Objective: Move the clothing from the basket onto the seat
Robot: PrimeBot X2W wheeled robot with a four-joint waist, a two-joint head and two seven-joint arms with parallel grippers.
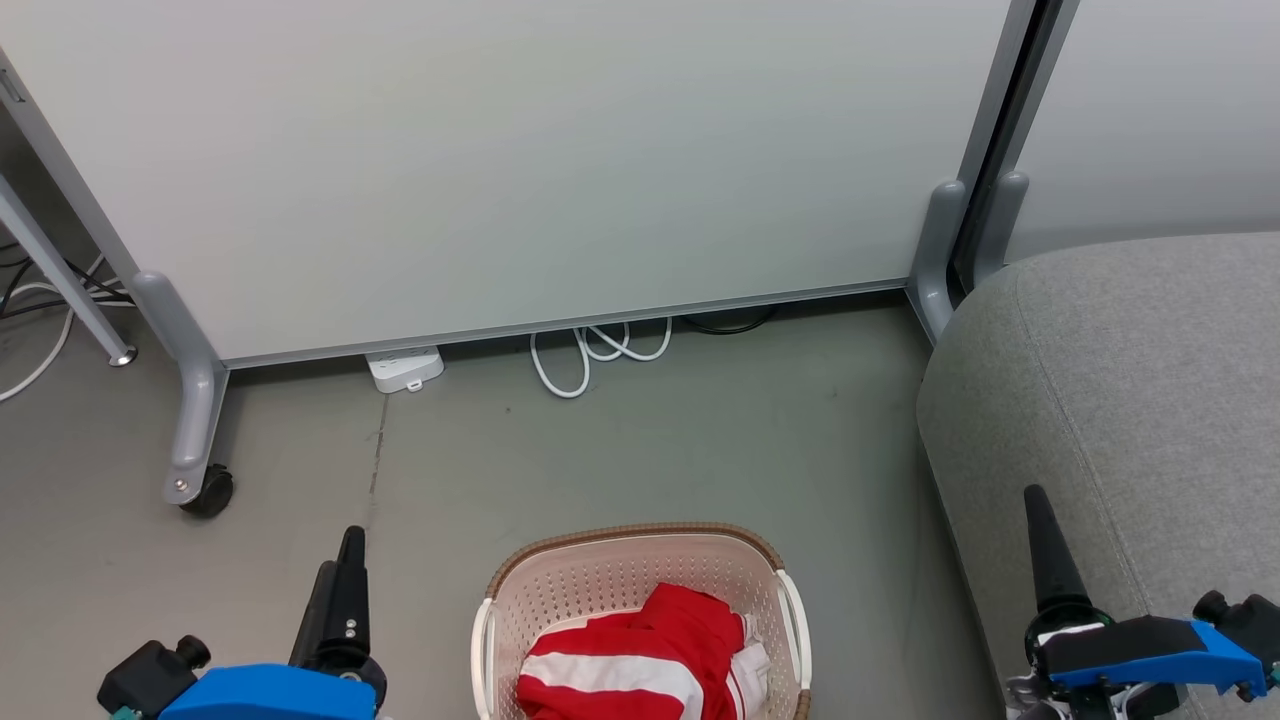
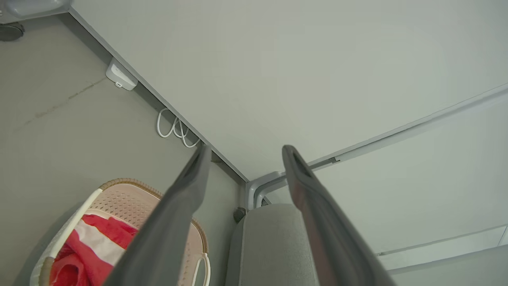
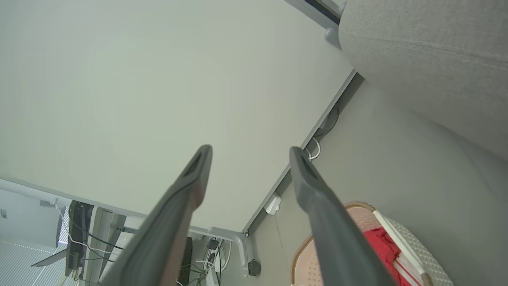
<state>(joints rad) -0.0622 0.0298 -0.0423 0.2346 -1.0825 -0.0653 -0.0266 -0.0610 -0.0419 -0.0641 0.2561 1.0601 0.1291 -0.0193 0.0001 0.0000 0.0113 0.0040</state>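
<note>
I stand on a smooth grey floor (image 1: 640, 450) with a faint crack in it. I face a pale matte partition (image 1: 500, 150) on grey legs, and one leg has a black caster (image 1: 208, 492). Under the partition's lower edge, well ahead of my fingertips, lie a white power strip (image 1: 405, 368) and a looped white cable (image 1: 590, 362).

My left pincer (image 2: 247, 151) stands wide with nothing between its long, dark, tapered fingers. My right pincer (image 3: 251, 149) is just as wide and just as empty.

Between the two sits the basket (image 1: 560, 585). It is oval cream plastic with perforated walls, a brown woven-look rim and white handles. The clothing (image 1: 640, 655) lies crumpled inside it, soft red fabric with broad white stripes. The seat (image 1: 1120, 380) has grey woven upholstery, a rounded edge and a stitched seam, and it runs beside and beyond my right pincer.

My left wrist view looks across the basket to the seat's rounded end against the partition's corner post. My right wrist view adds a tangle of cables (image 3: 198, 264) and dark stands past the partition's far end.
</note>
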